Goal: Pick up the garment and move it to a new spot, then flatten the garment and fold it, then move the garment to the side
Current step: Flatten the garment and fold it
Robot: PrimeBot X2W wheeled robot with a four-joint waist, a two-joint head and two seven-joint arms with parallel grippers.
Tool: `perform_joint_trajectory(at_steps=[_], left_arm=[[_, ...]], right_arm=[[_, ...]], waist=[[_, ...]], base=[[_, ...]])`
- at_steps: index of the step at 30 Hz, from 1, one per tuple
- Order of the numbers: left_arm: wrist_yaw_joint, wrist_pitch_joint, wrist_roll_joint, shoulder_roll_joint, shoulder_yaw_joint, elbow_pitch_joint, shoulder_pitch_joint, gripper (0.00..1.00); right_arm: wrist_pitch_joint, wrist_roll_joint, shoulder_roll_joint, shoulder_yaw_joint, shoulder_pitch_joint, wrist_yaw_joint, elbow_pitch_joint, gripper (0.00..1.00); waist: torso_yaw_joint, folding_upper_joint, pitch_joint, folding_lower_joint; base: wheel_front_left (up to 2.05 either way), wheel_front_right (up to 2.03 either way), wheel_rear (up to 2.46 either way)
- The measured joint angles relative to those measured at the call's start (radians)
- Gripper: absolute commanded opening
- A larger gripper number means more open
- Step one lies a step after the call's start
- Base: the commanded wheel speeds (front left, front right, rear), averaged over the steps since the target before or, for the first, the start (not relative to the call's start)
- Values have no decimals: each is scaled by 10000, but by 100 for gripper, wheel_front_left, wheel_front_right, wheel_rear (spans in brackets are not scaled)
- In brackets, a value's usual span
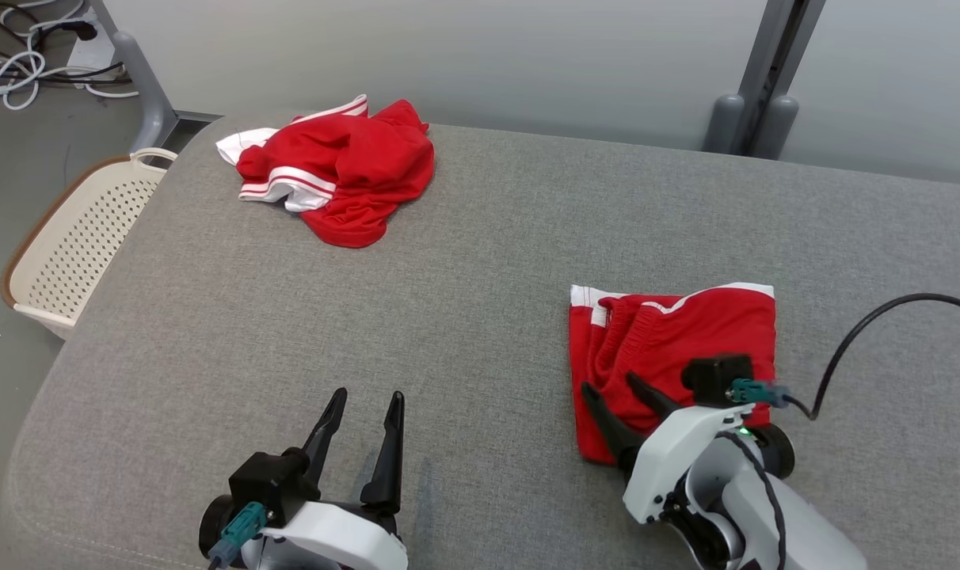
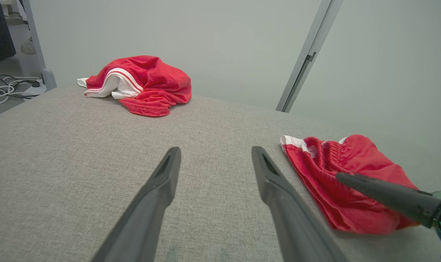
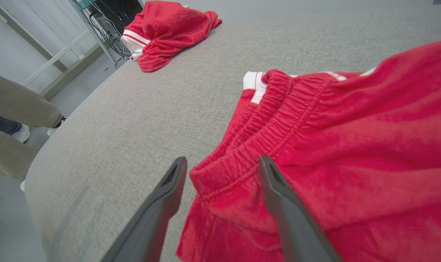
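The folded shorts (image 1: 678,348) lie on the grey table (image 1: 488,237), toward its right side, just under the right gripper (image 1: 609,384). Its fingers stand apart with the waistband (image 3: 264,120) bunched between them, clamping nothing. If that arm draws back low, a finger could catch the elastic and drag the fold open. The left gripper (image 1: 369,394) hangs spread over bare table, well apart from the crumpled heap (image 1: 341,170) at the far corner.

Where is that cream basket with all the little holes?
In the head view, the cream basket sits at the far left, just off the grey table at its left edge and below its top, nearest the crumpled red garment.
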Motion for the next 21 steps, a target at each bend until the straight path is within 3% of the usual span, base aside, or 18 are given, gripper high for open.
perform_joint_trajectory(at_steps=[10, 21], left_arm=[[-2, 0, 6, 0, 82, 4, -2, 100], [0, 0, 69, 0, 182, -117, 1, 100]], right_arm=[[-589, 27, 13, 966, -191, 0, 35, 100], [-1893, -1298, -82, -184, -442, 2, -203, 100]], waist=[[-168, 0, -22, 0], [-435, 0, -176, 0]], base=[[0, 0, 0], [0, 0, 0]])
